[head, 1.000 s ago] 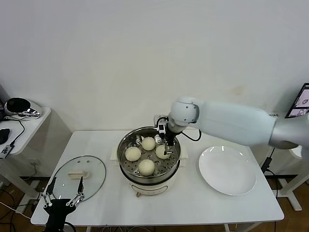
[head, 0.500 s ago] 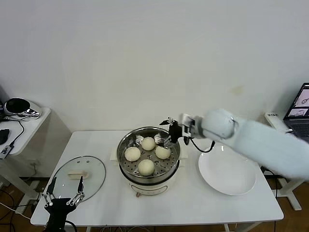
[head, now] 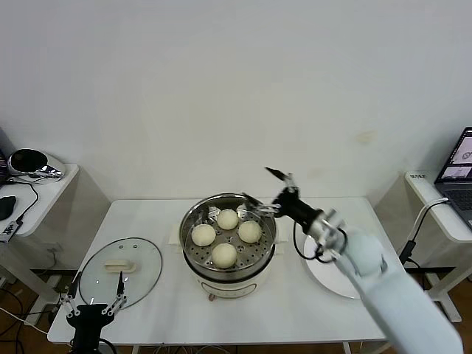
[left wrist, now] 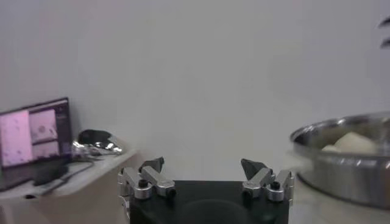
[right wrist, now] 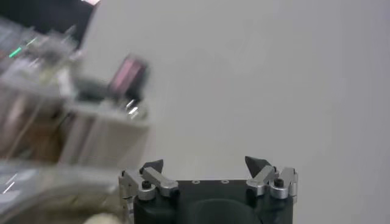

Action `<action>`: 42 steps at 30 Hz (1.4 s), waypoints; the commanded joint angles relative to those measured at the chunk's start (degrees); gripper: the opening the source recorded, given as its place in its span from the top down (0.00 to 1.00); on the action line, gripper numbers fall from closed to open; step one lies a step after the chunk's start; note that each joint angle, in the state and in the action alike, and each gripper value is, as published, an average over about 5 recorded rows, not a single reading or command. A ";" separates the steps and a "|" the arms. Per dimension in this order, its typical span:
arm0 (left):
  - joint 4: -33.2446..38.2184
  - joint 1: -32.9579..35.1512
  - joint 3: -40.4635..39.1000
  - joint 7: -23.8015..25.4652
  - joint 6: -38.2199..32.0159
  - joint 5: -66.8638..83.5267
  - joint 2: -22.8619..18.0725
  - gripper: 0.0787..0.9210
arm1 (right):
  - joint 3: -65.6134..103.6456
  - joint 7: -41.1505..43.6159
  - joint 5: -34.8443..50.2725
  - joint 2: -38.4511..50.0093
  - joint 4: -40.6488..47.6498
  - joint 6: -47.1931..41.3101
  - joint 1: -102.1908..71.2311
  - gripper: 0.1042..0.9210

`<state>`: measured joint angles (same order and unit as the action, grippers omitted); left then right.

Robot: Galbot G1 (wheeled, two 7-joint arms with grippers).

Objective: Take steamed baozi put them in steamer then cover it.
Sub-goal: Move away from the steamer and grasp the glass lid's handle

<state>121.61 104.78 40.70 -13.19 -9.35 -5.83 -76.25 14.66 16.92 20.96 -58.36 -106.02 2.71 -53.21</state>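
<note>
1. Your steamer (head: 228, 240), a round shiny steel pot on a cream-white base, stands at the middle of the white table (head: 295, 306), a little toward the back edge.
2. Four steamed baozi (head: 225, 254), smooth, round and pale cream, sit on the perforated tray inside it: one toward the back, one on each side, one toward the front. They lie near one another, with tray showing between them.
3. Your right gripper (head: 261, 189) hangs in the air just above the steamer's back right rim, its dark fingers spread wide and holding nothing. The arm reaches in from the table's front right corner, crossing over the flat white plate (head: 318, 267) that lies near the right edge.
4. In the right wrist view, that gripper (right wrist: 205, 165) shows two fingertips well apart with bare wall between them.
5. The cover (head: 121, 270), clear glass with a metal rim and a cream-white oblong handle at its centre, lies flat near the table's front left corner, well apart from the steamer.
6. Your left gripper (head: 96, 295) waits at the front edge, just in front of the cover, fingers wide apart and empty.
7. From the left wrist view, its fingertips (left wrist: 152, 164) point level across the table, with the steamer's steel rim (left wrist: 341, 159) and a pale baozi (left wrist: 354, 142) to one side.
</note>
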 commanded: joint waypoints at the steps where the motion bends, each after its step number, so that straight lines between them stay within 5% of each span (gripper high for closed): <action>1: -8.15 -1.37 7.25 -0.24 -0.72 -40.14 1.93 0.12 | 32.81 -3.80 -6.30 -18.60 -5.92 10.68 -32.70 0.12; 8: -12.51 0.06 10.35 4.64 -0.43 -58.05 9.13 0.12 | 38.10 -9.80 -5.11 -20.46 -7.18 10.41 -38.09 0.12; 14: -21.32 -10.28 7.14 3.74 -0.93 -63.75 13.08 0.12 | 40.68 -13.47 -3.61 -21.99 -8.13 6.07 -37.16 0.12; 22: -32.39 -20.63 1.94 1.35 -3.12 -64.15 14.69 0.12 | 41.38 -12.92 -6.50 -22.81 -6.70 7.33 -38.19 0.12; 42: -43.49 -33.81 -5.35 2.19 -2.96 -64.98 16.45 0.12 | 42.77 -12.59 -7.16 -24.49 -8.29 7.92 -39.34 0.12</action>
<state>84.47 77.60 38.24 -11.23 -12.15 -69.06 -60.63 56.31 4.83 14.10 -82.17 -113.98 10.51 -91.67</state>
